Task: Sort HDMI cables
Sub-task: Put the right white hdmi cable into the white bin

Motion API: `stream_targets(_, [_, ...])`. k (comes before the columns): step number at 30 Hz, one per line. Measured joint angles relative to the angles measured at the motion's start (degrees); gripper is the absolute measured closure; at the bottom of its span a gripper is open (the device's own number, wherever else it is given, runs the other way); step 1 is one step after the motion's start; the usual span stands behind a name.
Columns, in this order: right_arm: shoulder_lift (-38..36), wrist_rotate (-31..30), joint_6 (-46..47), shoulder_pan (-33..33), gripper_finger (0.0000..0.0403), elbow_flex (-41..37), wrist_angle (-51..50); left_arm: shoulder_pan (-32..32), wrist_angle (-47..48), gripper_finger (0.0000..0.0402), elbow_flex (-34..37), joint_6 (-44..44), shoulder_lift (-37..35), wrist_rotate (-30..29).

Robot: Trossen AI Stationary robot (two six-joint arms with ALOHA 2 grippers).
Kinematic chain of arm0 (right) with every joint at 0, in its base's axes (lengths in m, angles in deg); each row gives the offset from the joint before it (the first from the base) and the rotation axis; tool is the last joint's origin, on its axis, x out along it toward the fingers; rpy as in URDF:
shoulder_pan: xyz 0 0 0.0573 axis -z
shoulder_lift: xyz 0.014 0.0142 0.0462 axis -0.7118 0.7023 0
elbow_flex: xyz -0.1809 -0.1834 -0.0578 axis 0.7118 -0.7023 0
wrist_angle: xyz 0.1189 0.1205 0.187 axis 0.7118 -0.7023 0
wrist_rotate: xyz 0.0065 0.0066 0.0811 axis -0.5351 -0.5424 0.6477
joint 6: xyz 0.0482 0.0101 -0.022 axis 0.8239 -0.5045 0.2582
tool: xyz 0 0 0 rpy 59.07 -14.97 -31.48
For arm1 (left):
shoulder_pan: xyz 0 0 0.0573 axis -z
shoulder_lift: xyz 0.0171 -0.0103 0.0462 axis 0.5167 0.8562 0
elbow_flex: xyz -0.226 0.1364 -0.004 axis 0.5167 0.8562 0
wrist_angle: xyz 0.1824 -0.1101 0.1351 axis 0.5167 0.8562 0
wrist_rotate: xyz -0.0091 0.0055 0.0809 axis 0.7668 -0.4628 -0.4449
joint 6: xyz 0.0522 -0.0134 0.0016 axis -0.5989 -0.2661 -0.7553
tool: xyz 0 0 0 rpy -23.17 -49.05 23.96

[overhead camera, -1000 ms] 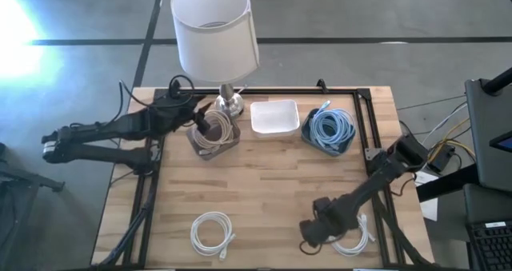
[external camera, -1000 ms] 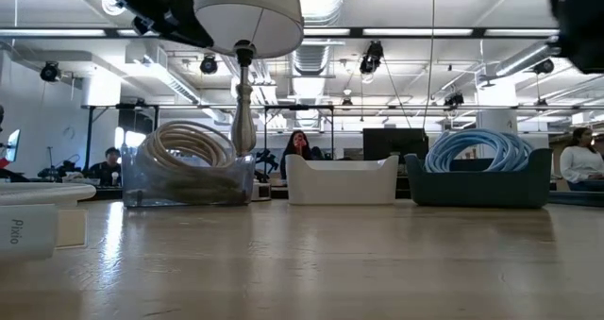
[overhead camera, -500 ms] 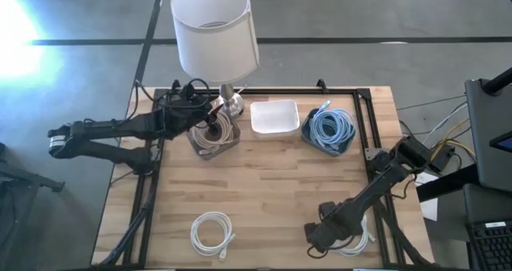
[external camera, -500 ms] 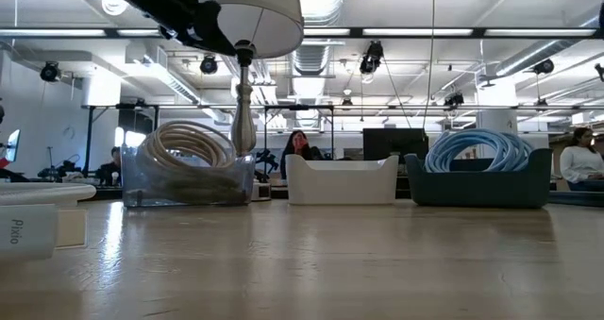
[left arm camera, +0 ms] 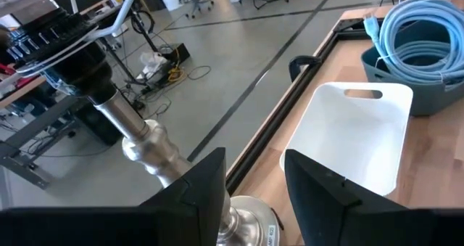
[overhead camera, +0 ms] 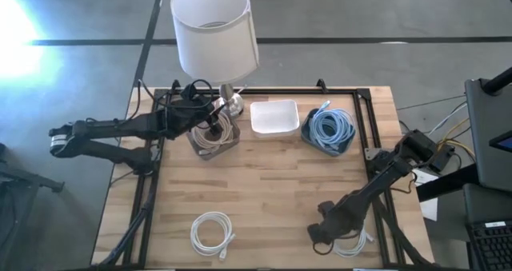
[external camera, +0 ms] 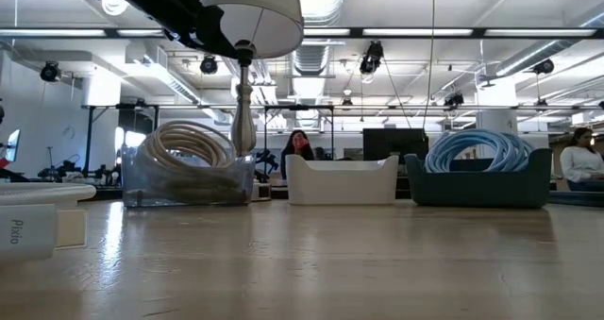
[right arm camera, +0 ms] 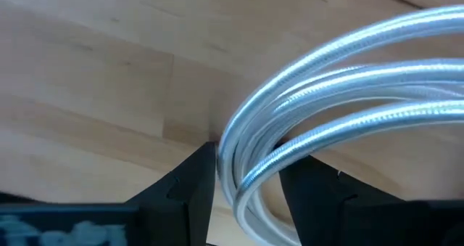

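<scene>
I see the beige coils (overhead camera: 213,133) stacked in the clear bin at the table's back left, and the light blue coils (overhead camera: 330,128) heaped in the dark blue bin at back right. One white coil (overhead camera: 211,232) lies flat near the front edge; a second white coil (overhead camera: 354,241) lies at front right, its strands between the right gripper's (right arm camera: 246,177) fingers.

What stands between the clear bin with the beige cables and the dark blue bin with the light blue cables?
The empty white bin stands between the clear bin and the dark blue bin, as the high view shows.
</scene>
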Motion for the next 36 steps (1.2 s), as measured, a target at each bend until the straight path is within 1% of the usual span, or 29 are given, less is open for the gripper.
stream_targets(3, [-0.13,0.55,-2.63,1.18,0.0259,-0.28,0.39,-0.01,0.03,0.0254,0.00,0.00,0.00,0.00])
stream_targets(5, [-0.43,0.47,-5.40,1.93,0.0270,-0.06,0.34,-0.04,0.03,0.0254,0.00,0.00,0.00,0.00])
stream_targets(7, [-0.51,0.25,-7.60,2.82,0.0288,1.13,-0.49,-0.04,0.03,0.0254,0.00,0.02,0.00,0.00])
stream_targets(10, [-0.63,-1.86,-13.70,4.07,0.0325,2.77,-1.30,-0.04,0.43,0.0254,0.00,0.52,0.00,0.05])
stream_targets(13, [-0.59,-8.25,-21.13,5.01,0.0362,4.67,-2.09,-0.04,1.14,0.0254,0.00,1.07,0.00,0.15])
stream_targets(15, [-0.55,-12.14,-27.63,5.61,0.0378,6.20,-2.32,-0.02,1.10,0.0254,0.00,1.09,-0.02,0.15])
stream_targets(20, [-0.80,-18.05,-44.37,7.90,0.0374,12.80,-3.24,-0.02,1.07,0.0254,0.00,2.49,-0.02,1.66])
stream_targets(22, [-0.81,-21.65,-52.43,9.32,0.0369,15.72,-3.19,-0.02,1.08,0.0254,0.00,3.79,-0.02,3.20])
stream_targets(27, [-0.94,-36.12,-77.34,11.58,0.0367,22.59,-3.03,0.00,1.12,0.0254,0.00,6.10,-0.02,8.48])
stream_targets(28, [-0.94,-40.14,-82.12,11.83,0.0367,23.64,-2.94,0.00,1.17,0.0254,0.00,6.53,-0.02,9.56])
stream_targets(30, [-0.94,-50.09,-90.33,12.36,0.0366,25.08,-2.85,0.00,1.33,0.0254,0.00,7.66,-0.02,11.48])
stream_targets(33, [-0.96,-65.37,-97.91,13.77,0.0366,26.14,-2.84,0.00,1.45,0.0254,0.00,10.50,-0.02,13.82])
stream_targets(35, [-0.98,-74.23,-99.08,15.43,0.0365,26.32,-2.82,0.00,1.42,0.0254,0.00,12.35,-0.02,15.52])
stream_targets(36, [-1.01,-77.32,-98.72,16.52,0.0365,26.32,-2.84,0.00,1.42,0.0254,0.00,13.18,-0.02,16.35])
